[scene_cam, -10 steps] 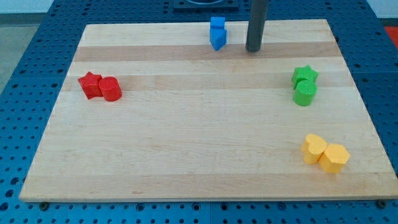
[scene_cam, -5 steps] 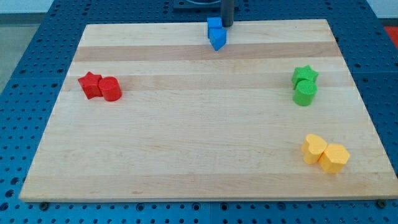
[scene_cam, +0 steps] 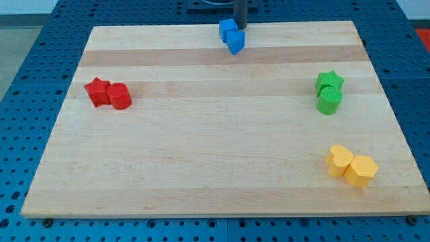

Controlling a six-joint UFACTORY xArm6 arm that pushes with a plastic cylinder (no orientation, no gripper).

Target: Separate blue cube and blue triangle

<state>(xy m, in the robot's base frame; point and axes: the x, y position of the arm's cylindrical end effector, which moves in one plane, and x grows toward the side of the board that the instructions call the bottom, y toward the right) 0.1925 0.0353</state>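
The blue cube (scene_cam: 228, 27) and the blue triangle (scene_cam: 235, 42) sit touching at the top middle of the wooden board (scene_cam: 215, 134), the cube up and left of the triangle. My tip (scene_cam: 240, 27) is at the board's top edge, right against the cube's right side and just above the triangle.
A red star (scene_cam: 97, 91) and red cylinder (scene_cam: 119, 96) touch at the left. A green star (scene_cam: 329, 81) and green cylinder (scene_cam: 329, 101) sit at the right. Two yellow blocks (scene_cam: 351, 165) lie at the lower right. Blue pegboard surrounds the board.
My tip moved left from the right of the blue pair to the top edge beside the cube. The cube has shifted slightly left, away from the triangle's top.
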